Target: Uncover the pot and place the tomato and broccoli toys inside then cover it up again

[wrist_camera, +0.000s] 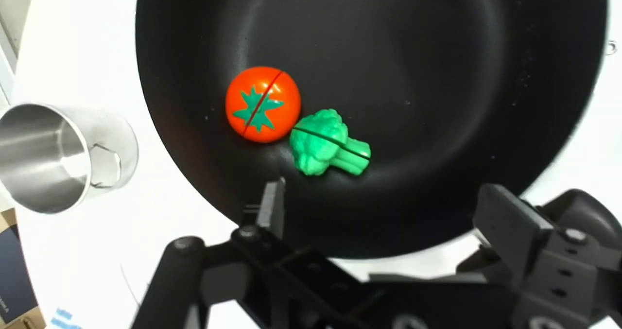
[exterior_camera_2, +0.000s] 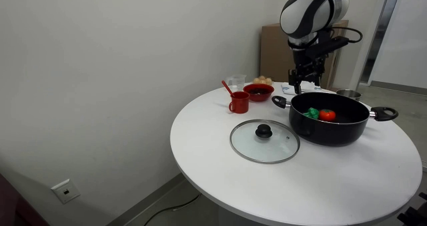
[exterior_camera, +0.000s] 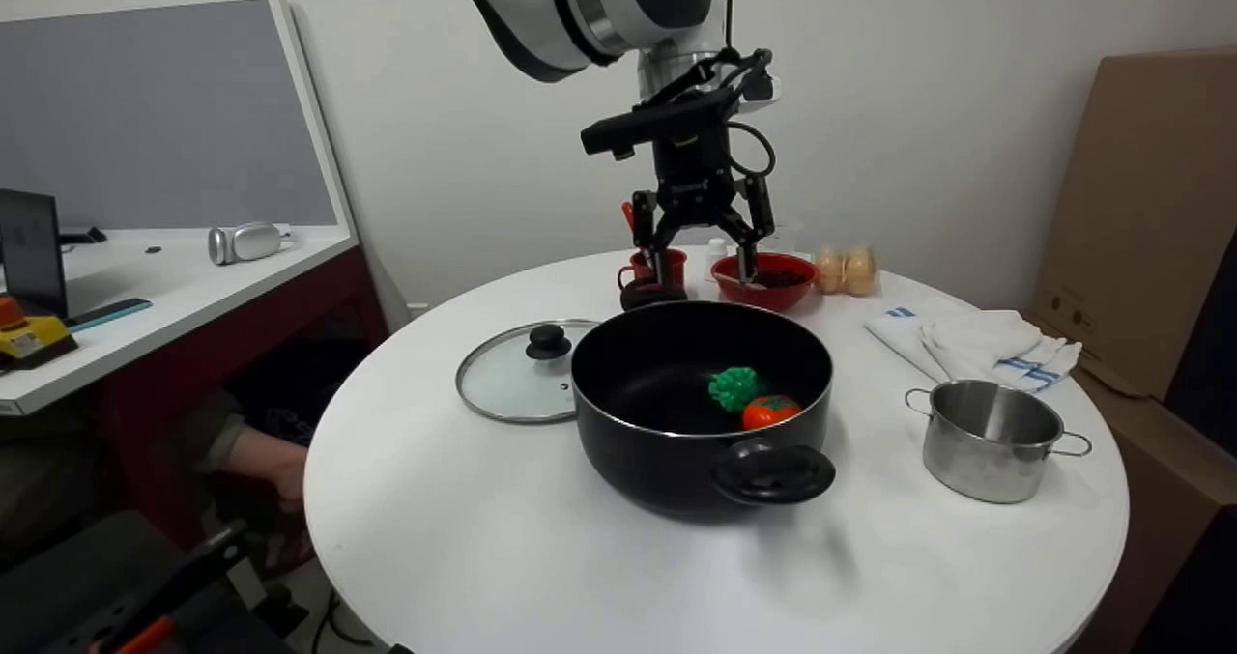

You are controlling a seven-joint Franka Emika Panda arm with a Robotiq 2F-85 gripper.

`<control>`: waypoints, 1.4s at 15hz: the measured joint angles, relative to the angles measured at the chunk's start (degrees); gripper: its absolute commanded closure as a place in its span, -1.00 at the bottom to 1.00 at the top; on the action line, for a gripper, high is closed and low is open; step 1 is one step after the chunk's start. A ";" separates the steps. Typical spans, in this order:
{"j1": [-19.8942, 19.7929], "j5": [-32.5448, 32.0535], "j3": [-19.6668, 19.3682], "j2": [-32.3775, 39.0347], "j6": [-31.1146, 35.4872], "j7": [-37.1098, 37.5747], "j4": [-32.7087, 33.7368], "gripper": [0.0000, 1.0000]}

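Observation:
The black pot (exterior_camera: 638, 470) stands uncovered on the round table. Inside it lie the red-orange tomato (wrist_camera: 277, 103) and the green broccoli (wrist_camera: 313, 147), side by side near the wall in the wrist view. Both toys also show inside the pot in both exterior views. The pot's glass lid (exterior_camera_2: 260, 149) rests flat on the table beside it, dark knob (exterior_camera_2: 264, 131) up. My gripper (exterior_camera: 705, 272) is by the pot's rim, on the far side in an exterior view. Its fingers (wrist_camera: 505, 227) stand wide apart, with nothing between them. The broccoli sits a short way off the fingertips in the wrist view.
A small steel pot (exterior_camera: 986, 470) and a folded white cloth (exterior_camera: 986, 340) are on the table. Behind the pot are a red bowl (exterior_camera_2: 258, 97), a red mug (exterior_camera_2: 239, 103) with a red handle sticking out, a clear measuring cup (exterior_camera_2: 237, 80) and eggs (exterior_camera: 858, 272).

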 measured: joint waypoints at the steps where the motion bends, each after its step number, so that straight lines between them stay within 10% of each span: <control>1: 0.22 0.22 0.35 -1.16 -0.76 0.00 0.08 -1.00; 21: 12.12 3.70 6.36 -3.37 -0.25 15.27 2.80 -1.00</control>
